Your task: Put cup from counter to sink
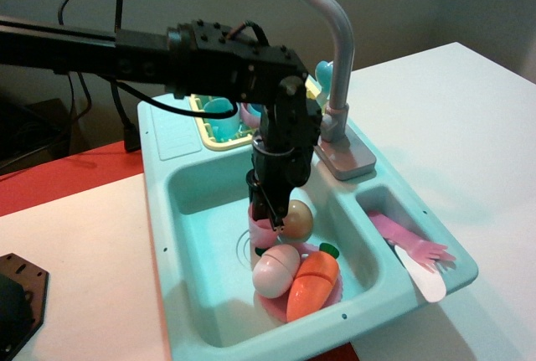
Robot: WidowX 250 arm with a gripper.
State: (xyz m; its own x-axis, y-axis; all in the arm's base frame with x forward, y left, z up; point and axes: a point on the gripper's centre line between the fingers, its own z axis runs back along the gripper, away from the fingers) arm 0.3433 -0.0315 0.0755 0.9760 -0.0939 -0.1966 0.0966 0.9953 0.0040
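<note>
My pincer [266,215] is down inside the sink [197,185], clenched on the cup [262,232], which sits low over the drain with much of its pink body showing below my fingers. It is just beside the egg [296,219] and close behind the plate [276,304] of toy food (a tight spot). I judge the carrying done: the cup is off the counter [172,131] and at, or nearly at, the basin floor, though I cannot tell if it touches. What is left, I think, is to let go and lift clear without tipping it.
</note>
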